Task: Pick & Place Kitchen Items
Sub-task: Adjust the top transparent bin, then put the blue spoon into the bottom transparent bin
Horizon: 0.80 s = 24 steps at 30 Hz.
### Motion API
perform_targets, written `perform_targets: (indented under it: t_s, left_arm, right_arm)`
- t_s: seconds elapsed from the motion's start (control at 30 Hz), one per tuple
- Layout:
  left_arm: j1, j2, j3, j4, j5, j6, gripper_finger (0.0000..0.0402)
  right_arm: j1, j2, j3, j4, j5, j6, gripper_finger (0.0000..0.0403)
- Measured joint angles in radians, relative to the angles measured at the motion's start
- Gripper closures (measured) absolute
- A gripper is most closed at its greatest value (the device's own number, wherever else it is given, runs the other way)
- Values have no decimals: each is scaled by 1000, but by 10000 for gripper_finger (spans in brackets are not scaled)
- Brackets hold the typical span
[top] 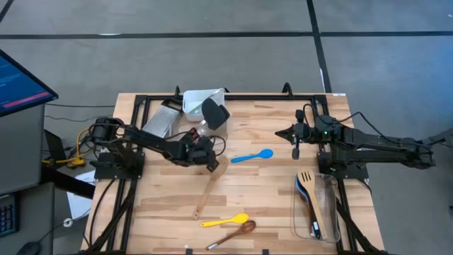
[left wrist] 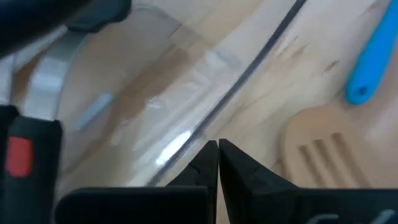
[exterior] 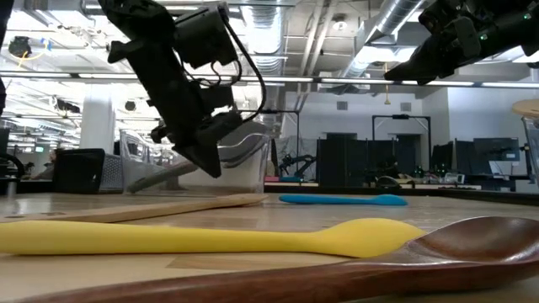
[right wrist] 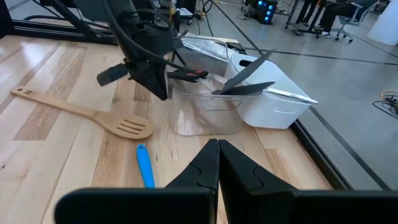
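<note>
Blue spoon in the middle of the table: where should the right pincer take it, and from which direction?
Likely mid-handle, from straight above. The blue spoon lies flat on the table, clear of the slotted wooden turner, with its thin handle toward the left arm. Turn the right pincer so its fingers close across that handle.

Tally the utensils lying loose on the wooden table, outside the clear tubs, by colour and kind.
Blue silicone spoon: 1
Yellow silicone spoon: 1
Light wooden slotted turner: 1
Dark brown wooden spoon: 1
Total: 4
</note>
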Motion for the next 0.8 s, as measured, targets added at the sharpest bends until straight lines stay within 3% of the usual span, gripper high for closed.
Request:
perform_targets:
  t_s: [0.27,0.4,0.6,0.8]
  left_arm:
    - [-101,-122,0,77,52,-27,399]
    - [-116,-94,2,169,46,-19,399]
    - [-133,21,2,379,-55,46,399]
    - [-180,84,1,473,-187,53,399]
  right_arm:
    - [0,0,0,0,0,0,403]
    - [0,0,0,2,0,0,403]
    - [0,0,0,2,0,0,403]
    - [0,0,0,2,0,0,403]
